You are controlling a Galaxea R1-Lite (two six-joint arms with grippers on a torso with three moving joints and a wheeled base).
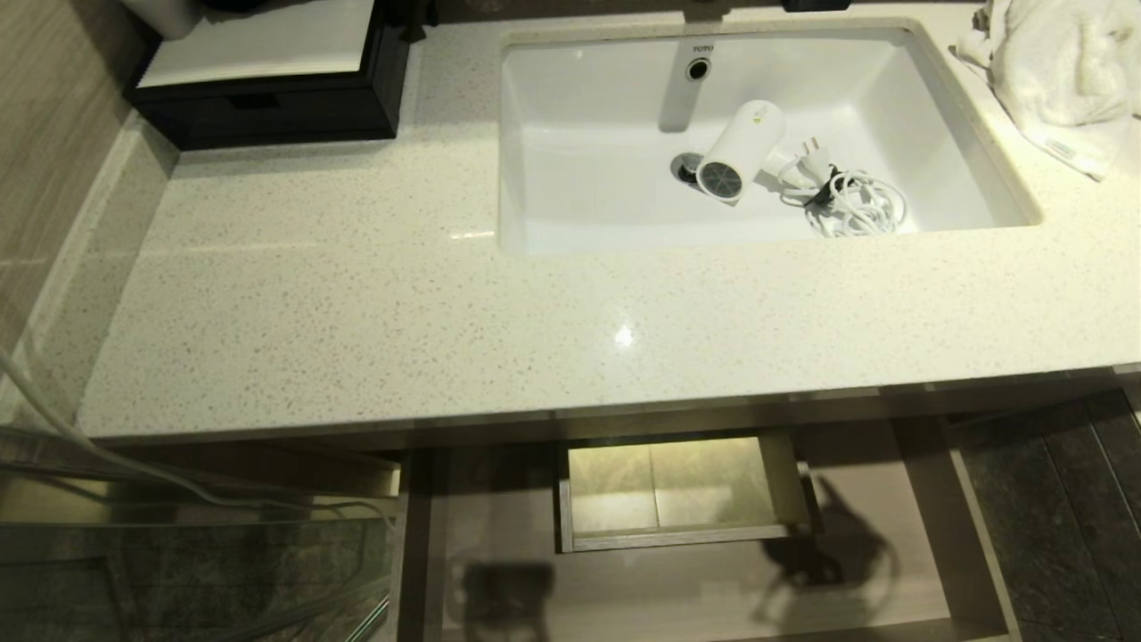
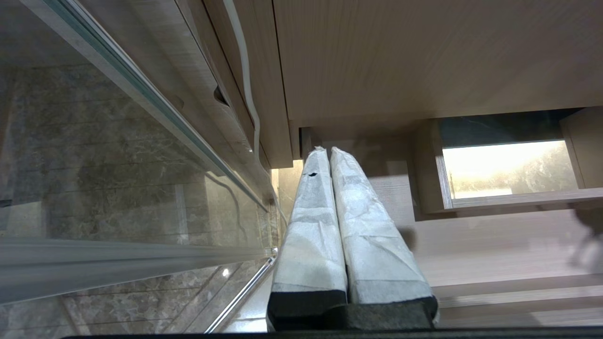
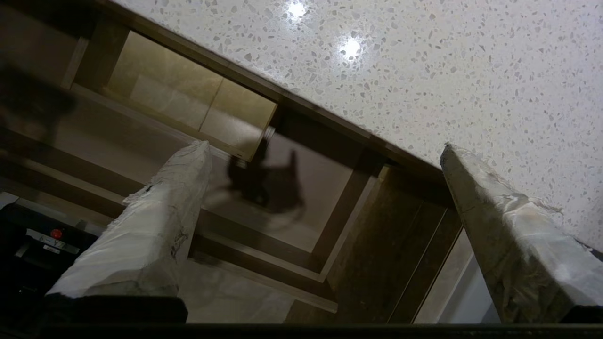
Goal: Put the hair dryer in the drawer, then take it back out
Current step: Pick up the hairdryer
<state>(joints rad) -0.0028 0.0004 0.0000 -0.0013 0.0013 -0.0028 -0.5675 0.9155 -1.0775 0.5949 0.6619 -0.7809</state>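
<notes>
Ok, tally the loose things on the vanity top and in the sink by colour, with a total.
White: 2, the hair dryer in the sink and the towel on the counter.
Black: 1, the box.
Total: 3

I read just one mark, the brand "TOTO" printed on the sink's (image 1: 891, 80) back wall at twelve o'clock, above the overflow hole (image 1: 698, 69).
</notes>
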